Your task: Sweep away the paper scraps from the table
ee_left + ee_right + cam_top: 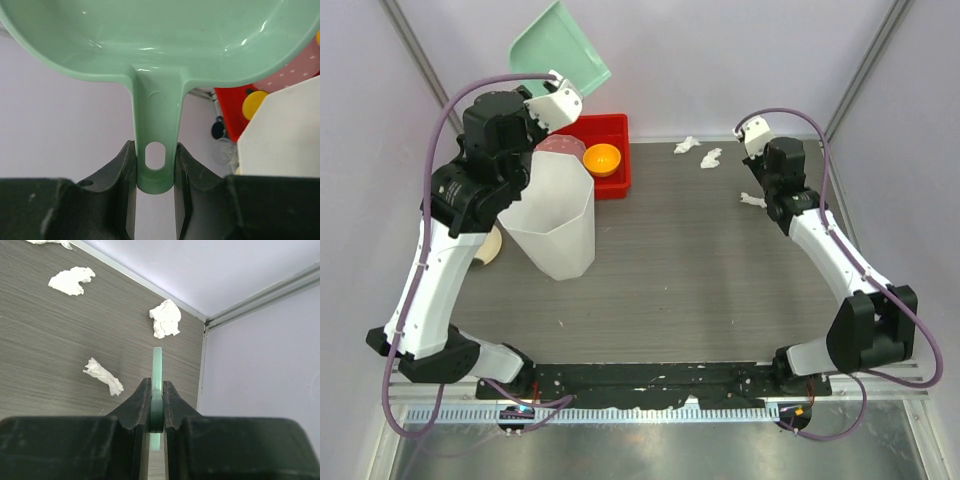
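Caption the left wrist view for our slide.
Left gripper clamps mint-green dustpan by its handle, beside the white bin.

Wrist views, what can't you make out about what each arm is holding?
- Dustpan: left wrist view, pan cut off by the top edge.
- Green tool: right wrist view, seen edge-on, shape unclear; jaws cover its lower part.
- Top external view: right gripper hides that tool.
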Action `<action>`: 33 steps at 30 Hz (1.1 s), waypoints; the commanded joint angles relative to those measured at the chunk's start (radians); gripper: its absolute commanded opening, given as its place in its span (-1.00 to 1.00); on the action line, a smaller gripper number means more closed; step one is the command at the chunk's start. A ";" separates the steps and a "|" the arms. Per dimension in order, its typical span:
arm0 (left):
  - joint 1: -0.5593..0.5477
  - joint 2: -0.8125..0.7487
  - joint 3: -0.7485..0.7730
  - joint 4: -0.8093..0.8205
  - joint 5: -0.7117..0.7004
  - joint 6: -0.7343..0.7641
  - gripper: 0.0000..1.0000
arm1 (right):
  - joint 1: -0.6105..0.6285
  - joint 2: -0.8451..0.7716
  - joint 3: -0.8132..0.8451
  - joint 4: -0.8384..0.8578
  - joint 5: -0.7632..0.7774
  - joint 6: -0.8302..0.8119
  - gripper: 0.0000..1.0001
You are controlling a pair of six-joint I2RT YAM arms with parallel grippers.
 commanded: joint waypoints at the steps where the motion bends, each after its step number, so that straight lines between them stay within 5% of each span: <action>1: -0.002 0.020 0.086 -0.178 0.162 -0.219 -1.00 | -0.016 0.040 0.080 0.098 -0.037 -0.061 -0.98; 10: -0.091 0.047 0.044 -0.400 0.569 -0.355 -1.00 | -0.093 0.112 0.106 0.144 -0.186 -0.064 -0.98; 15: -0.139 0.064 -0.093 -0.457 0.833 -0.477 -1.00 | -0.093 0.196 0.082 0.046 -0.437 -0.279 -0.98; 25: -0.139 0.040 -0.477 -0.394 0.912 -0.484 -1.00 | 0.088 0.247 0.033 -0.193 -0.267 -0.396 -0.98; 33: -0.139 0.028 -0.678 -0.324 0.890 -0.461 -1.00 | 0.180 -0.072 -0.191 -0.257 -0.408 -0.199 -0.98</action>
